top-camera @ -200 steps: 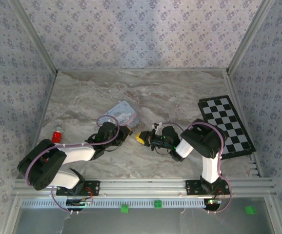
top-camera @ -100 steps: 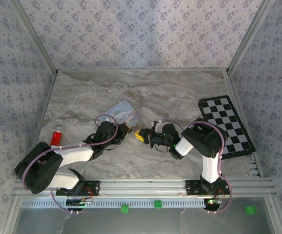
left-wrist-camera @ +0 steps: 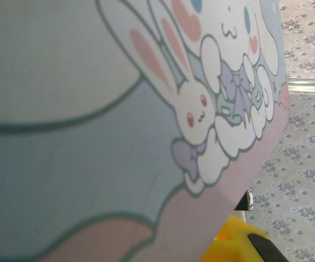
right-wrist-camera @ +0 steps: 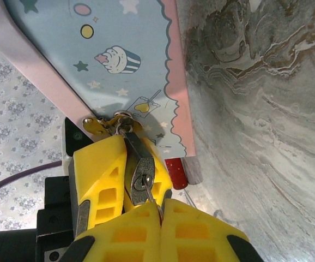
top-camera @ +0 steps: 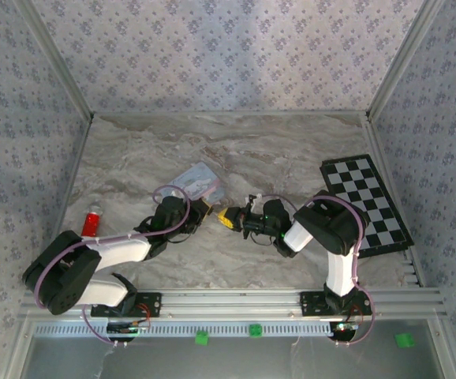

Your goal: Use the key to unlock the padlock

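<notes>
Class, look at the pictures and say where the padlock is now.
In the right wrist view the padlock is hooked on the clasp of the blue tin, left of centre, just above the right tool pinching the key.

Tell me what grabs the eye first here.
The pale blue cartoon tin looms close in the left wrist view. At its hasp, in the right wrist view, the small dark padlock sits between yellow fingers of the left gripper, while the right gripper holds the key at its lower end. A checkerboard lies at the table's right edge.
</notes>
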Controlling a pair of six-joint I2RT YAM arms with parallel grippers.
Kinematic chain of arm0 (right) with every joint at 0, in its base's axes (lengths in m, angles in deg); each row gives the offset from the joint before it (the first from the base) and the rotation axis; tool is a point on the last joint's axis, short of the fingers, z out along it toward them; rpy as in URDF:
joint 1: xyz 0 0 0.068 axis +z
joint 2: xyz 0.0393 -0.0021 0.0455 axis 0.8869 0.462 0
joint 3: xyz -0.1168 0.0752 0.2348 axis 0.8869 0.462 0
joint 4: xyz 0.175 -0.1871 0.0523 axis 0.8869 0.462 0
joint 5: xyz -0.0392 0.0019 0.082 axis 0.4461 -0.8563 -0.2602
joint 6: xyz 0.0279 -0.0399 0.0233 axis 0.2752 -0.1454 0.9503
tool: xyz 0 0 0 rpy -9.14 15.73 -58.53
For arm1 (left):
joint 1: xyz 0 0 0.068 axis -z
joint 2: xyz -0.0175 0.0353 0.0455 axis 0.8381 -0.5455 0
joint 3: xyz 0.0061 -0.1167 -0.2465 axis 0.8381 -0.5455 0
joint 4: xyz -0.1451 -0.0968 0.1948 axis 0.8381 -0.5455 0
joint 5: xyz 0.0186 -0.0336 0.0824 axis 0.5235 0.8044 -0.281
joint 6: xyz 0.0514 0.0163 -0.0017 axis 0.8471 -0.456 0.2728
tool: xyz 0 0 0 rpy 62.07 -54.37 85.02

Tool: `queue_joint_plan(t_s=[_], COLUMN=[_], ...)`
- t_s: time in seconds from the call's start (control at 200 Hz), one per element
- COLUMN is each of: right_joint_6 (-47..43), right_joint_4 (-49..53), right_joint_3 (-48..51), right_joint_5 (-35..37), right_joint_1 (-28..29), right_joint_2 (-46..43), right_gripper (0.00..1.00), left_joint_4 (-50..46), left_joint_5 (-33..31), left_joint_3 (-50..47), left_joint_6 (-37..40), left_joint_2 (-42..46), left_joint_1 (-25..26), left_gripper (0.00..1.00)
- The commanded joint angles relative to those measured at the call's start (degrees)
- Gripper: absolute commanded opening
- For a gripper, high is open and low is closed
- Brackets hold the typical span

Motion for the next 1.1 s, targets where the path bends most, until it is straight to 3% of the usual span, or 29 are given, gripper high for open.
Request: queue_joint_plan(t_s=[0.0,0.695,1.099], right_joint_6=[0.78,1.78,1.07], right_joint_4=[-0.78,-0.82,-0.81], right_joint_3=[-2.78,-6.87,-7.66], right_joint_5=[0.72,0.41,-1.35], right_joint_1=[-0.15,0.33,-3.24], right_joint_2=[0.69,0.43,2.63], right_gripper=[0.0,0.0,0.0], left_joint_4=[5.86,6.23,6.49], left_joint_5=[6.67,6.08,6.27], left_joint_3=[2.63,3.49,3.84], left_joint_6=[-1.74,-2.11,-2.11], left_joint_2=[1.28,0.8,0.86], left_joint_1=[1.55,3.12,3.35], left_gripper=[0.0,0.0,0.0])
